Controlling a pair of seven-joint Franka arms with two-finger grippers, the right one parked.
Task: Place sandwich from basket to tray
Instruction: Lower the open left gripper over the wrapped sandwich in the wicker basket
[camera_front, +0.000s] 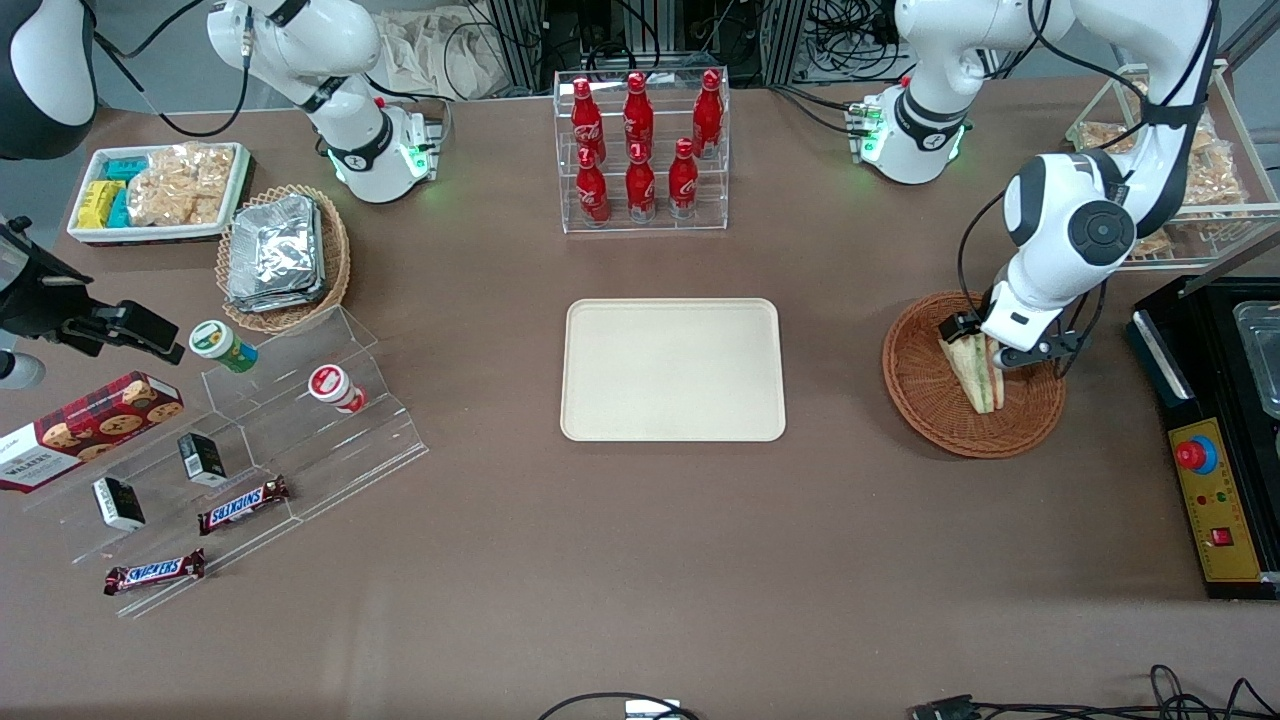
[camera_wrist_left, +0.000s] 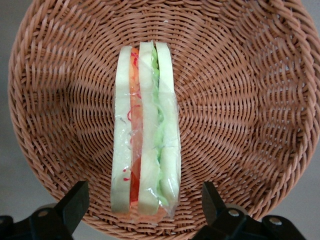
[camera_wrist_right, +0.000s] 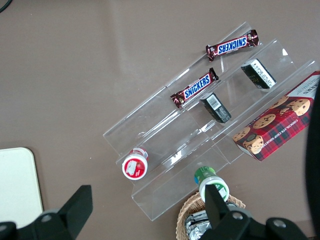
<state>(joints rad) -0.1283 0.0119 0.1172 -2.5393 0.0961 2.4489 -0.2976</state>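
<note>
two black fingertips (camera_wrist_left: 75, 202) of the left arm's gripper (camera_wrist_left: 145, 210) stand spread wide, one on each side of the sandwich (camera_wrist_left: 145, 130), not yet touching it. the sandwich lies in the round reddish-brown basket (camera_wrist_left: 240, 100) toward the working arm's end of the table, wrapped in thin clear film, its cut edge up — white bread, a red-orange layer, a green one. from the front, the gripper (camera_front: 985, 345) hangs low over the basket (camera_front: 915, 395), over the sandwich (camera_front: 975, 370). the tray (camera_front: 672, 370) sits bare at mid-table, well apart from the basket.

the wedge looks light and soft; the bread would likely crush under a hard squeeze, and the film may be slippery. the sensible hold seems to be across the two outer bread faces, near the thick middle — closing gently, just enough to lift.
</note>
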